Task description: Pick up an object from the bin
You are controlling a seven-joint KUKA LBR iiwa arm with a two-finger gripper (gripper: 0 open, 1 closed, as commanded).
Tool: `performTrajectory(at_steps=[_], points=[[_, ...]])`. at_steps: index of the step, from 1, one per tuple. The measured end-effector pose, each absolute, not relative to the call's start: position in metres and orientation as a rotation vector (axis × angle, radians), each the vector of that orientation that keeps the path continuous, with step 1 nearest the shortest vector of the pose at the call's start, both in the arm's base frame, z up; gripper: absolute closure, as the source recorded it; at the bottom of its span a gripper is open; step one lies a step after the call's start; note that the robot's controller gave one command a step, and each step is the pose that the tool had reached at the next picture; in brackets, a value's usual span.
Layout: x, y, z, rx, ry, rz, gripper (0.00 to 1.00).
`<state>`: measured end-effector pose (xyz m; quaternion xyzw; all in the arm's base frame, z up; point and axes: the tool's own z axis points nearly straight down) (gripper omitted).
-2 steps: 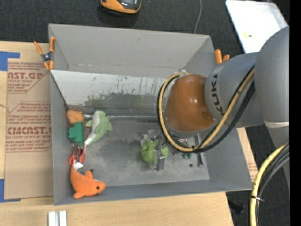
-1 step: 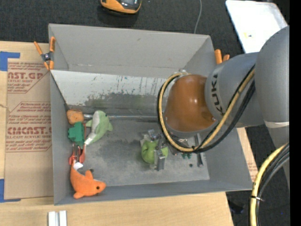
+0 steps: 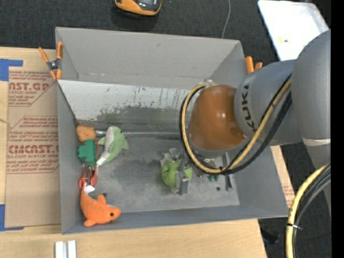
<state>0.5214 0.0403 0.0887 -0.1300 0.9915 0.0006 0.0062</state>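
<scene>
Camera view: gripper [image 3: 180, 179] apparently clamped round green lump [image 3: 170, 172], toy heap [image 3: 109, 144] well apart at view's left.

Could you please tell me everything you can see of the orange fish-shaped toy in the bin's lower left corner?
The orange fish toy is one bright colour, plump, with a fin-like lobe on top; it looks like soft rubber or plastic. It lies on the floor of the bin in the view's lower left corner, close to the left wall. A small red and white thing lies against its upper end.
</scene>
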Motion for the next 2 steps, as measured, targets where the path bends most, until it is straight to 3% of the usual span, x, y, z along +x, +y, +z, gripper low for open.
performTrajectory(at_steps=[2], points=[[0.5214,0.0402,0.0887,-0.407,3.103,0.002,1.0]])
